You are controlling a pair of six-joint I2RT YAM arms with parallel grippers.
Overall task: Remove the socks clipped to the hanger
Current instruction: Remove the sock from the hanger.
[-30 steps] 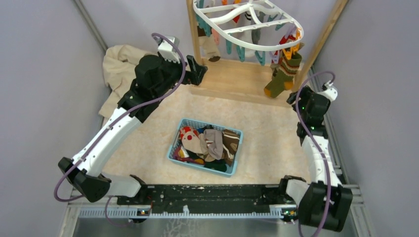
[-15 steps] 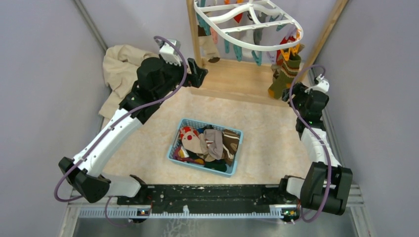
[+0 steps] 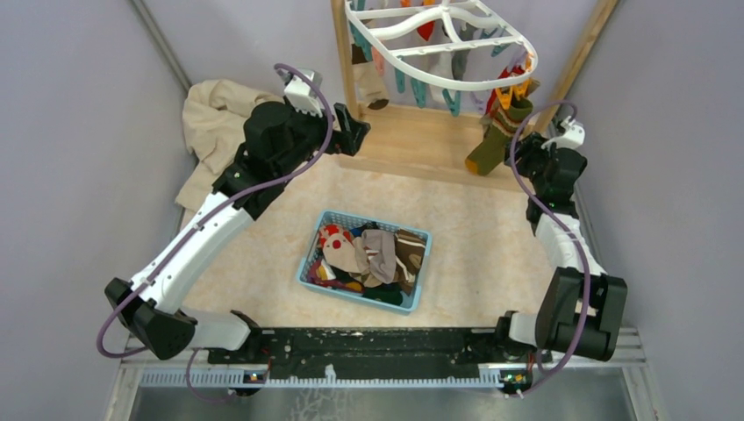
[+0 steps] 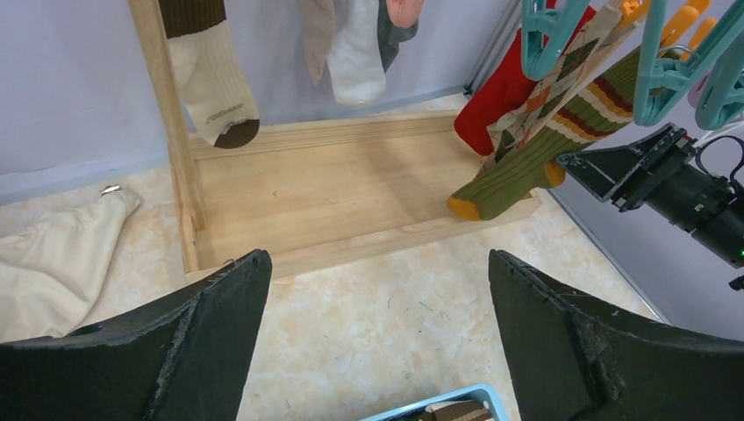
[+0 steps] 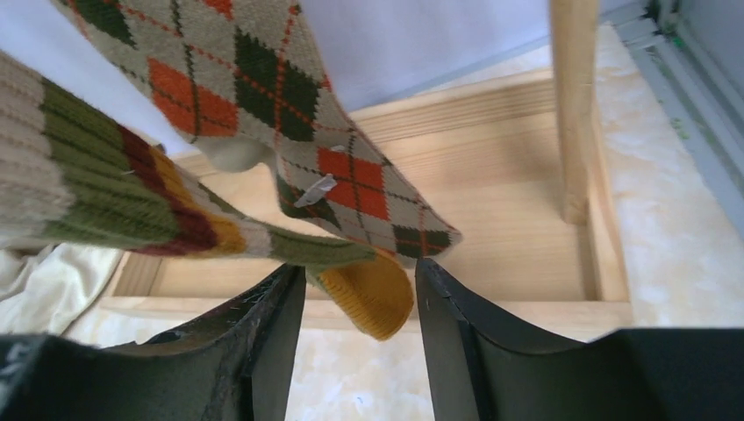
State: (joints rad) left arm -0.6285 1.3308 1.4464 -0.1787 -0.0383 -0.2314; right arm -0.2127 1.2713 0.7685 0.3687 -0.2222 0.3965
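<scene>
While the left pincer [image 4: 377,285] hangs wide open and empty over the pale mottled worktop [image 3: 478,250], near the left post of the light wooden rack frame [image 4: 351,184], the right pincer [image 5: 360,266] is raised to the frame's right end. Its two black fingers [image 5: 263,338] are set on either side of the orange heel of the olive-green ribbed sock with orange and dark red stripes [image 5: 88,184]. Whether that heel is actually squeezed cannot be told, since the jaws stand partly apart.

This sock is clipped at the right end of the white plastic oval hanger [image 3: 446,11], which is hung at the top of the frame. A beige argyle sock [image 5: 342,167] and a plain red sock [image 4: 500,96] are clipped just beside it. A brown-and-cream sock [image 4: 206,79] is hung at the left post. More socks are piled in the light blue plastic basket [image 3: 379,223] at mid-worktop. A large beige cloth [image 3: 211,123] is heaped at the far left.
</scene>
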